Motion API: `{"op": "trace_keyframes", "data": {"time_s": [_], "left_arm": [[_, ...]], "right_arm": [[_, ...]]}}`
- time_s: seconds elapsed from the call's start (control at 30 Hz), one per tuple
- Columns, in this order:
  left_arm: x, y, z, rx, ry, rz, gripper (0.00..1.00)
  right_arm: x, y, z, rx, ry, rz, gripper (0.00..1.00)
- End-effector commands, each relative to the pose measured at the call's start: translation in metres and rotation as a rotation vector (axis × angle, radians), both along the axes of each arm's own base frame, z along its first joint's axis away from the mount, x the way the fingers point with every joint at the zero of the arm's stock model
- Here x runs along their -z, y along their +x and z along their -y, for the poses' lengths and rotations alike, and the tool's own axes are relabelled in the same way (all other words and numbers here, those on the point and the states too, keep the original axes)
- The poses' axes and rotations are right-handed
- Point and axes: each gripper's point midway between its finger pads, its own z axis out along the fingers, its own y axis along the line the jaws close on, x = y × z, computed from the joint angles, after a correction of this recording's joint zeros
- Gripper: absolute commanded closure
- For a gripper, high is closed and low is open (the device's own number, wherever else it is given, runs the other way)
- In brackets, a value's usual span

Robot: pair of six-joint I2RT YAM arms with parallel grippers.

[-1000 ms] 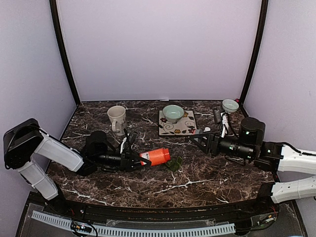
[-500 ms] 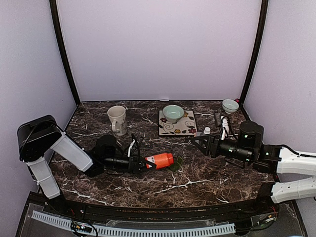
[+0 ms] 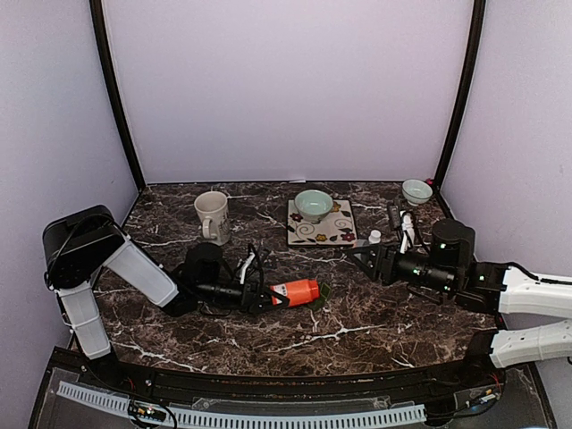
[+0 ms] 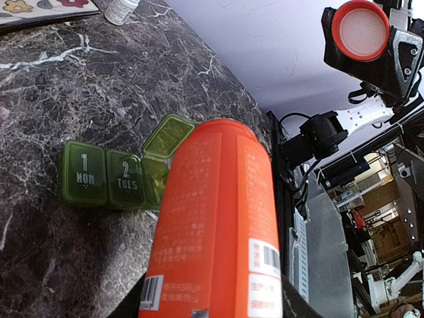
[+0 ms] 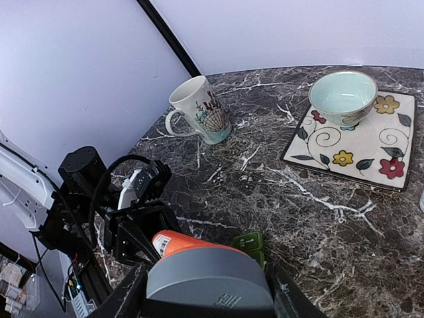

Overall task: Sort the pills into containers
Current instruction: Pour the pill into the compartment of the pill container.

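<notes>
Left gripper (image 3: pixel 268 294) clamped round the orange pill bottle (image 3: pixel 298 291), which lies almost level just below centre of the overhead view, its far end over the pill-box (image 4: pixel 99 175). In the left wrist view the pill-box sits left of centre: MON and TUES lids down, third lid (image 4: pixel 169 134) standing up, and the bottle hides most of that open compartment. Right gripper (image 3: pixel 360 259), right of centre overhead and well apart from the bottle, pinches the red-rimmed cap (image 4: pixel 361 30), so the bottle is uncapped. No pills visible anywhere, and the bottle's mouth faces away from every camera. Judged step: tipping pills into the open compartment. Risks: the compartment is small next to the bottle, so a steeper tilt may dump many pills at once, and they would spill onto the closed lids or the marble table (image 3: pixel 375 322) and roll. The strip looks light, so a touch from the bottle rim could shove it or knock the raised lid down. The target is hidden from the left wrist camera, which makes the aim poor.
</notes>
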Motion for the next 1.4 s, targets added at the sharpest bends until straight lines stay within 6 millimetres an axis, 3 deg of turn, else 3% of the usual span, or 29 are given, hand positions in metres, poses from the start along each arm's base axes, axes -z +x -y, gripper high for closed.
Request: {"op": "trace_keyframes", "data": {"time_s": [0.0, 0.7, 1.37], "left_arm": [[-0.004, 0.000, 0.008, 0.011, 0.004, 0.035, 1.00], [0.013, 0.011, 0.012, -0.042, 0.089, 0.021, 1.00], [0.004, 0.008, 0.012, -0.055, 0.135, 0.062, 1.00]], "right_arm": [[-0.002, 0.002, -0.002, -0.006, 0.022, 0.014, 0.57], [0.007, 0.001, -0.002, -0.020, -0.001, -0.002, 0.57], [0.011, 0.000, -0.003, -0.030, -0.007, -0.011, 0.58]]}}
